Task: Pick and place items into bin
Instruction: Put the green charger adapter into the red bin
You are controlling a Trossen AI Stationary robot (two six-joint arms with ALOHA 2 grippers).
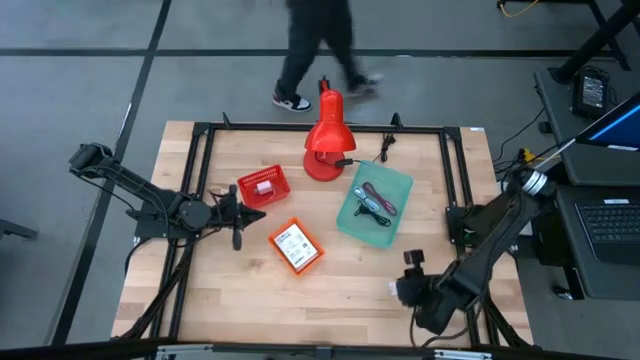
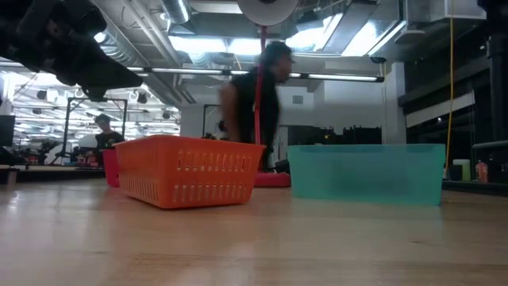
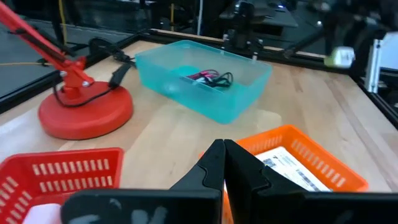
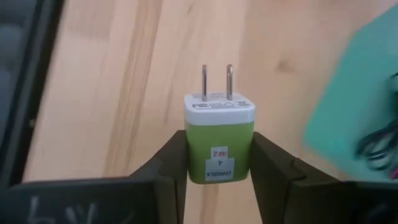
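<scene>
The small green piece [image 4: 219, 146] is a green plug with a white face and two metal prongs. My right gripper [image 4: 217, 142] is shut on it near the table's near right corner [image 1: 400, 290], short of the teal bin [image 1: 375, 205]. A black cable and a purple strap [image 3: 208, 78] lie in that bin. My left gripper [image 3: 224, 171] is shut on nothing and hovers at the table's left [image 1: 236, 222], between a red basket [image 1: 263, 187] and an orange basket [image 1: 296, 246] that holds a white printed card [image 3: 283, 163]. My right gripper pinches the plug's green body by two opposite sides [image 4: 194, 155], one finger [image 4: 270, 168] on each. The fingers slant downward. The white face and prongs [image 4: 216, 82] point away from the gripper, past the fingertips. The plug is lifted clear of the table.
A big red desk lamp [image 1: 325, 140] stands at the far middle, its base [image 3: 84, 112] beside the teal bin. A black frame [image 1: 455, 170] runs around the table's sides. A person [image 1: 315, 50] walks past the far edge. Bare wood [image 1: 350, 290] lies at the near middle.
</scene>
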